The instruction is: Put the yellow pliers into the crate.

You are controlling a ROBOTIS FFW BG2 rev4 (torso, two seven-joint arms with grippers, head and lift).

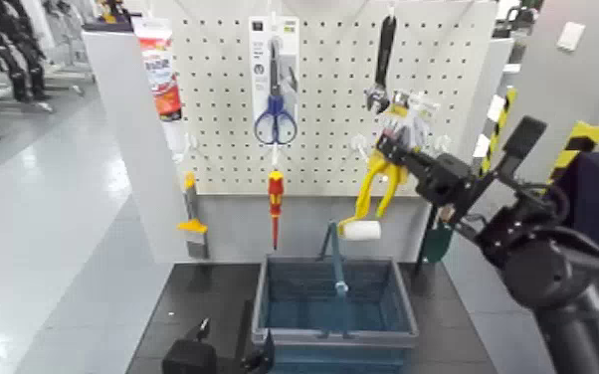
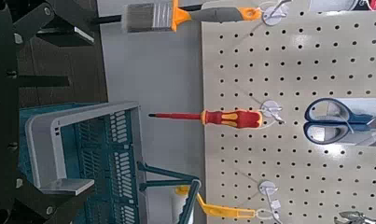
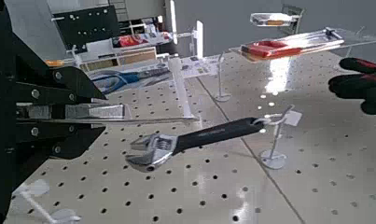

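Right of centre, the closed right gripper [image 1: 387, 142] apparently meets the yellow pliers [image 1: 378, 182]; the left gripper [image 1: 236, 333] waits open, lower left.

Yellow pliers [image 1: 381, 179]: head partly hidden, right claw [image 1: 387, 144].

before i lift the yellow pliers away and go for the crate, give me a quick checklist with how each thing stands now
1. Right tool shut, at the pliers' upper end by the pegboard: ok
2. Yellow pliers firmly held and free of any hook: cannot tell
3. Path below the pliers' handles clear: not ok, the paint roller hangs close under them
4. Crate opening unobstructed: not ok, its bail handle stands up over it
5. Left tool empty, low beside the crate: ok
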